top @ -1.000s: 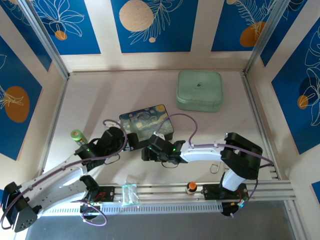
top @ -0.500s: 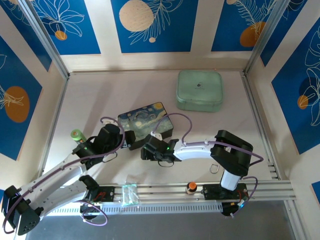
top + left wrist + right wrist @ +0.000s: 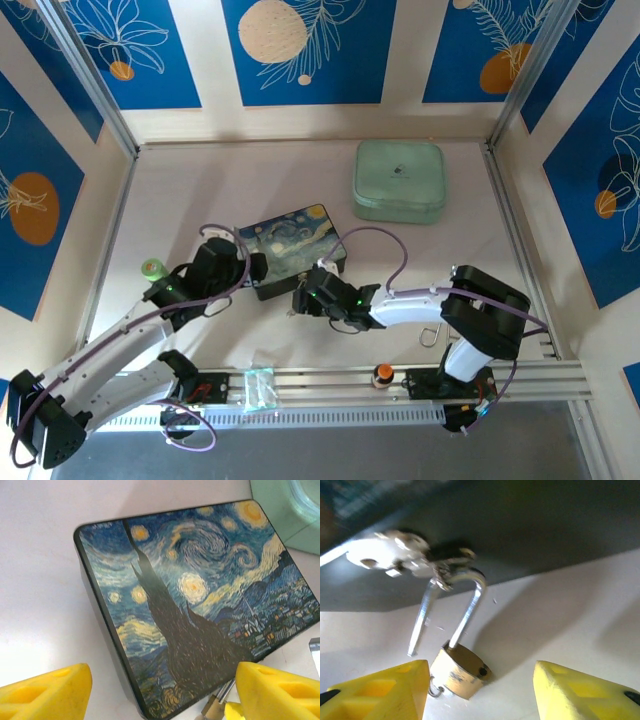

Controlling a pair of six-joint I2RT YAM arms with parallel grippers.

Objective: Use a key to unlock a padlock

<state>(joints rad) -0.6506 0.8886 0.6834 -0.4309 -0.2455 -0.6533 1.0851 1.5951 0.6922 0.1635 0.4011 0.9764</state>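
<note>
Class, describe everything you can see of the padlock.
The padlock is small, with a brass-coloured body and a silver U-shaped shackle. One shackle leg sits in the body; the other hangs free, so it looks unlocked. The shackle hooks through the metal hasp on the box, and the body rests tilted on the table.

padlock body scuffed dull brass, shackle bright smooth silver metal, box lid glossy painted print, worktop smooth matt off-white, left end effector fingers matt yellow plastic
</note>
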